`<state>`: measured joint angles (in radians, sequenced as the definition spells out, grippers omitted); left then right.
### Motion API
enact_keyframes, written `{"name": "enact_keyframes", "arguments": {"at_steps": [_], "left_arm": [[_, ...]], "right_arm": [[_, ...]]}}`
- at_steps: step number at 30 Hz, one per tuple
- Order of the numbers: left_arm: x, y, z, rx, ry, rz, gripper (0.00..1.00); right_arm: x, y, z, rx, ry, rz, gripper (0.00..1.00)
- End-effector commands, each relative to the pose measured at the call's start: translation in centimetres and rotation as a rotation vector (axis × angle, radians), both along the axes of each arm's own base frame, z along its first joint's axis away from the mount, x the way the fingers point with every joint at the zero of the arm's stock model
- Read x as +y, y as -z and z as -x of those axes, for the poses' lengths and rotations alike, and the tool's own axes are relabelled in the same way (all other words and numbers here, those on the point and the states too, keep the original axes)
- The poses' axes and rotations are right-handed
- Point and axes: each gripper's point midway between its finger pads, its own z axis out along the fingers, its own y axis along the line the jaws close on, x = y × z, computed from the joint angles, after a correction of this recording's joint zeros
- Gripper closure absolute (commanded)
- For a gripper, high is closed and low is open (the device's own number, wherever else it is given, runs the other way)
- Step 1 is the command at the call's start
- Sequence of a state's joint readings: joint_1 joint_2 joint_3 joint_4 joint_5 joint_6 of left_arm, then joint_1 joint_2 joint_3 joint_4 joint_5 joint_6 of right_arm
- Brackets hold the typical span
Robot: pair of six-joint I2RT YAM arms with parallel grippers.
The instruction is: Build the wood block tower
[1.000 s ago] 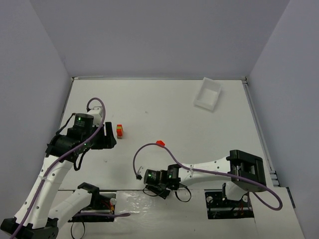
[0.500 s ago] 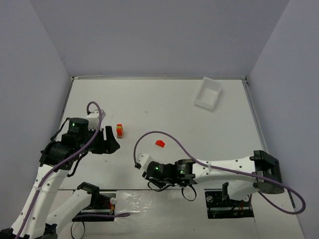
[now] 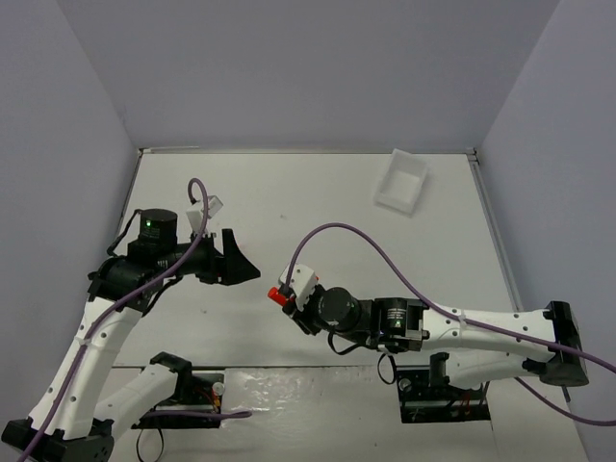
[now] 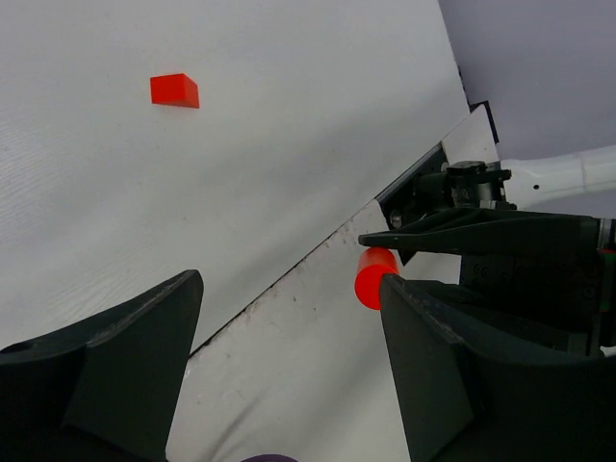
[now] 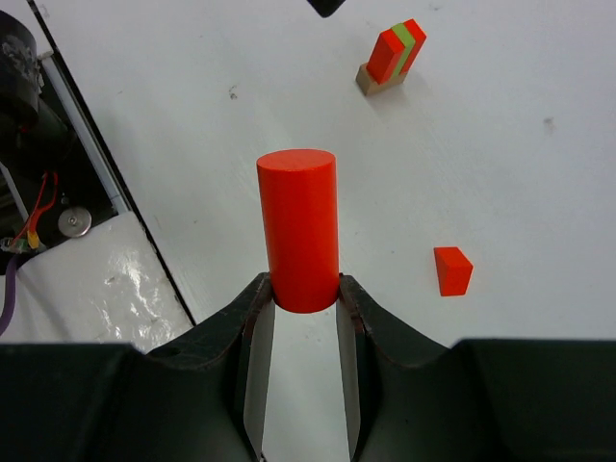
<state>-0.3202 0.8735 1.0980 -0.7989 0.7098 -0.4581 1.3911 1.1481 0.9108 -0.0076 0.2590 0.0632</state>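
right gripper (image 5: 303, 291) pinches red cylinder (image 5: 300, 226) | left gripper (image 4: 289, 332) spread | red block (image 5: 451, 270), wood block tower (image 5: 393, 56) apart

Bright, even, diffuse light — soft faint shadows, crisp focus, mild glare on the glossy near strip (image 3: 289, 390).

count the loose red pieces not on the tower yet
2: a cylinder gripped upright in the right tool, and a small block lying loose to its right in the right wrist view. More may be hidden behind the arms.
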Motion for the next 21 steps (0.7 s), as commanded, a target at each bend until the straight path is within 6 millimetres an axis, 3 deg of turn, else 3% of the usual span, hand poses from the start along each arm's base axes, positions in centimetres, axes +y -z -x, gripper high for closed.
{"name": "enact_keyframes", "arguments": {"at_steps": [1, 5, 21], "left_arm": [[-1.8, -5.3, -1.1, -0.150, 0.046, 0.131, 0.29], [-2.3, -6.1, -1.2, -0.183, 0.061, 0.144, 0.29], [-3.7, -4.3, -1.8, -0.187, 0.079, 0.072, 0.30]], "right_arm": [[1.1, -4.5, -1.6, -0.069, 0.025, -0.147, 1.00], [1.7, -5.2, -2.3, -0.070, 0.023, -0.165, 1.00], [2.9, -7.5, -3.7, -0.079, 0.019, -0.234, 1.00]]}}
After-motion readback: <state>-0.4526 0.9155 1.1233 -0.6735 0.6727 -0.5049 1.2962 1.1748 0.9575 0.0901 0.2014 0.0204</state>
